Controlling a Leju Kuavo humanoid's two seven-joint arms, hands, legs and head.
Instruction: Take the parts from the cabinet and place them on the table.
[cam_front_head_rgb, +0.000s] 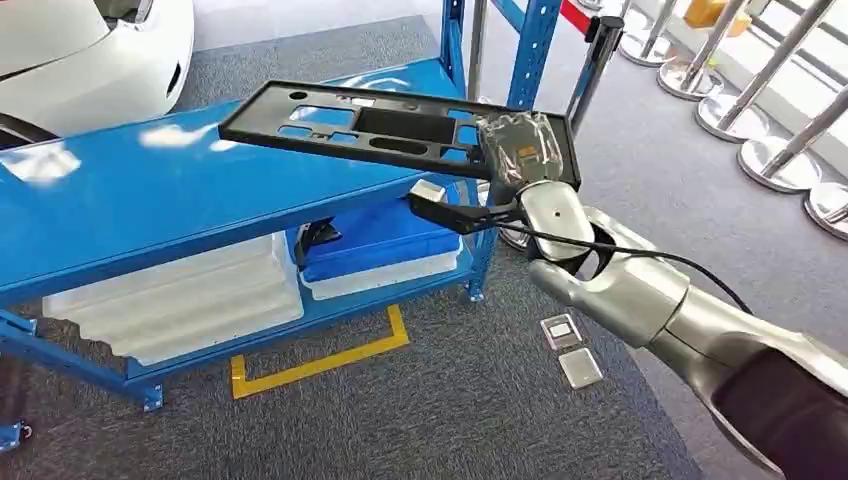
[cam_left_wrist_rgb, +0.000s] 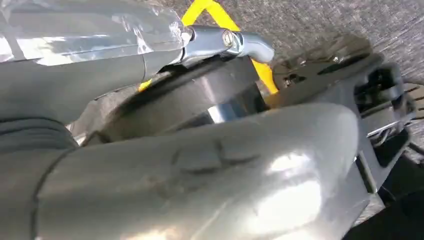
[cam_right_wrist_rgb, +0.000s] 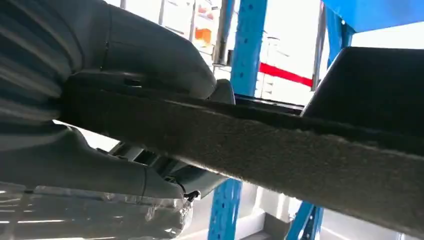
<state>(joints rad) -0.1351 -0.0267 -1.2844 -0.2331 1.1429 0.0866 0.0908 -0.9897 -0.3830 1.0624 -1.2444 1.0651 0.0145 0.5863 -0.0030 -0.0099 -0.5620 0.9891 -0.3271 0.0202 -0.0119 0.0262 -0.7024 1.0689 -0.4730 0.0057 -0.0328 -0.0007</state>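
The black panel (cam_front_head_rgb: 400, 125) is pinched at its 3 o'clock end by the right hand (cam_front_head_rgb: 520, 150) fingers; held cantilevered in the air in front of the blue rack (cam_front_head_rgb: 150, 200), it could tilt and slip.

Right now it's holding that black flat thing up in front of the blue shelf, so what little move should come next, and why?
Probably a small turn away from the blue rack, with the right hand still holding the black panel up. The panel hangs tilted in front of the rack, gripped only at one end, with most of its length out in the air. Once it rests on the table, the fingers could let go.
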